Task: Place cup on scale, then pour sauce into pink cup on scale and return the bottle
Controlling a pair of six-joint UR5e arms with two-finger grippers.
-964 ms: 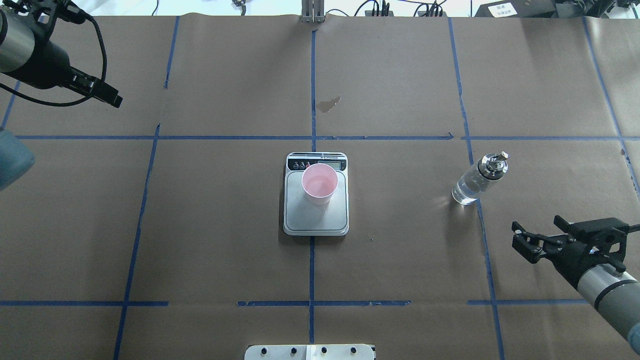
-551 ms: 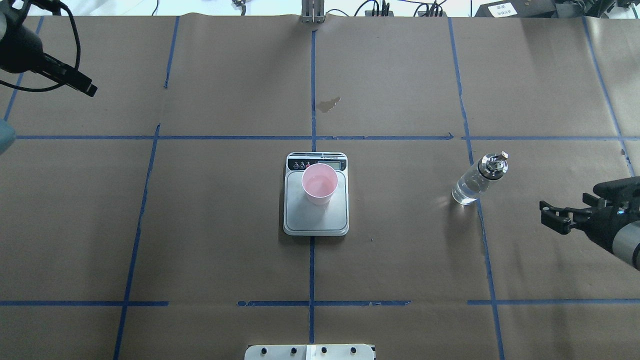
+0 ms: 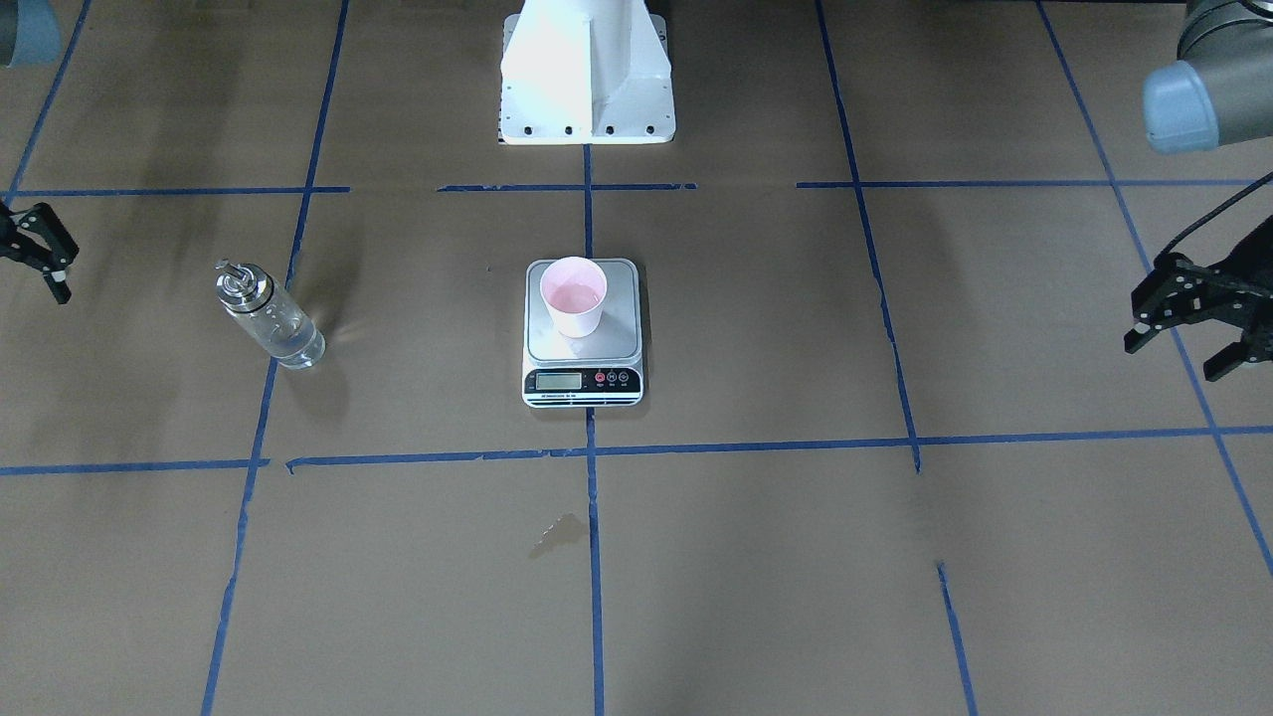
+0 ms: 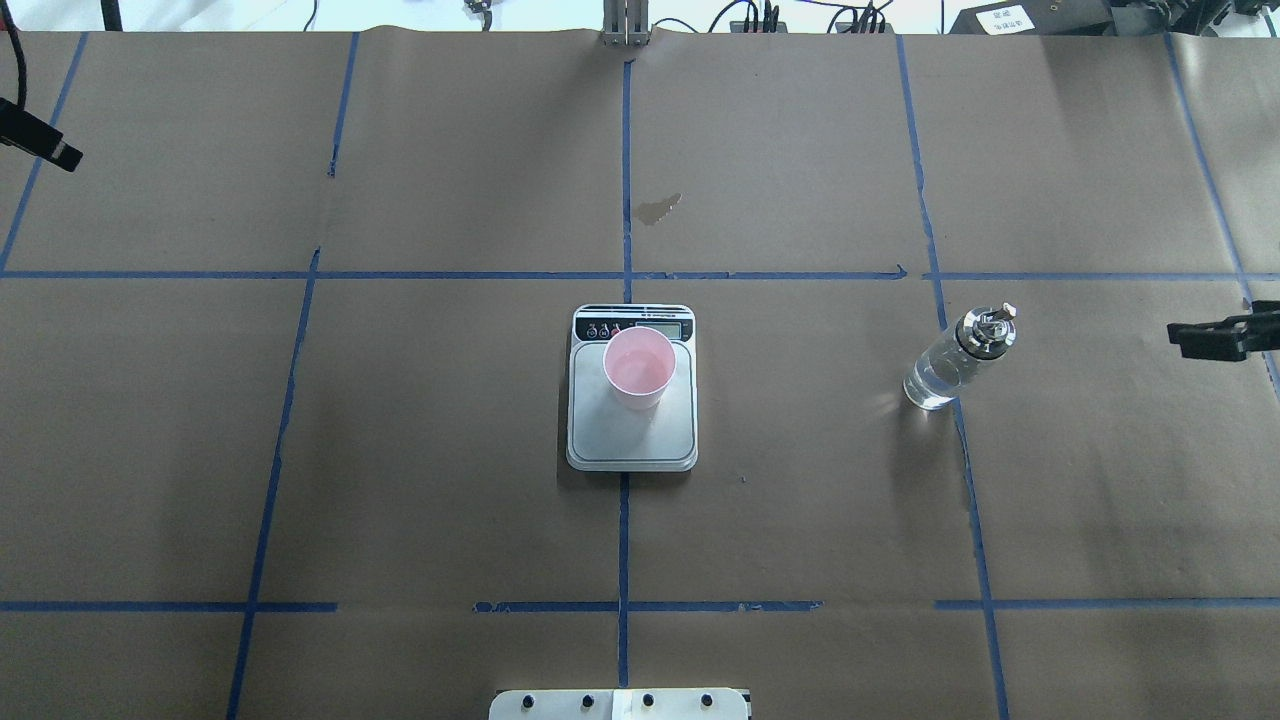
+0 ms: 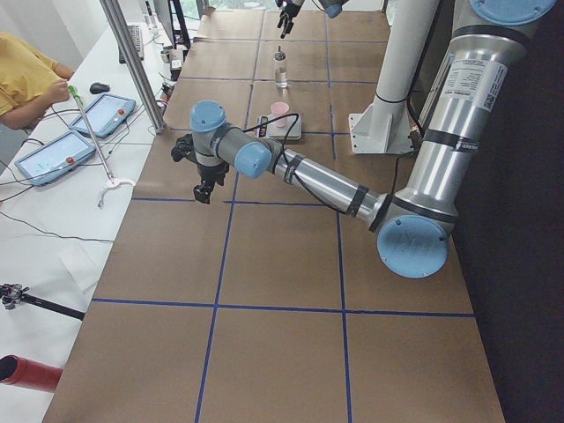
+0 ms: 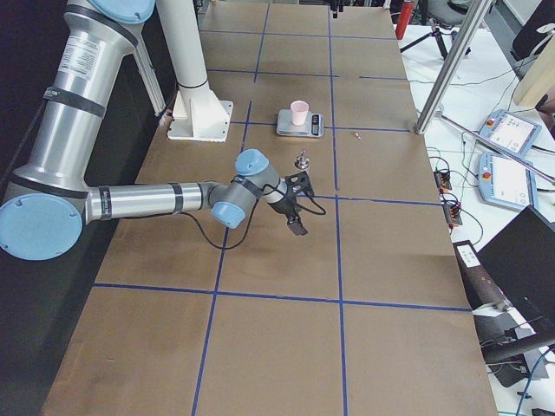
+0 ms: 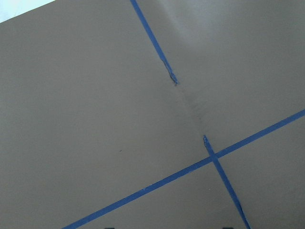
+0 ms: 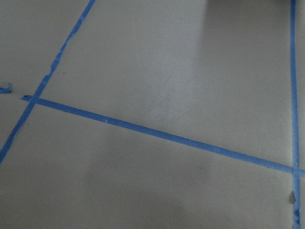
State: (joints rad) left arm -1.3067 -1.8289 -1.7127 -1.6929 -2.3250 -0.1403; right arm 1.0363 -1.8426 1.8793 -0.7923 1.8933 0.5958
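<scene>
Pulling away is the big change: both arms have slid out to the sides of the bench (image 4: 400,450). The right gripper (image 3: 48,257) was low and near the bottle (image 4: 945,365) a second ago. Now it hangs at the right edge, well apart from the bottle, and its fingers are spread apart with nothing in them. Farther off, the left gripper (image 3: 1176,354) has gone almost out of the top view at the left edge. Its fingers are spread wide too, and hold nothing. The cup, the scale and the bottle have not moved.

Closest to the robot is a white metal plate (image 4: 620,704) with small dark bolts. The bench is covered in flat brown paper, crossed by thin blue tape lines (image 4: 623,530) that are torn in spots.

In the middle lies the scale (image 4: 632,440), a flat square with round corners. It has a dull silver top, a white body and a black strip with a little screen and round buttons. The cup (image 4: 640,366) stands on the top of the scale, toward the strip end. It is pale pink, round, wider at the top, and looks like paper.

The bottle stands on a tape line on the robot's right, well apart from the scale. It is clear glass, round and small, with a shiny metal cap. The sauce (image 4: 930,385) inside is clear like water.

Farther out, a small pale patch (image 4: 658,208) marks the paper.
</scene>
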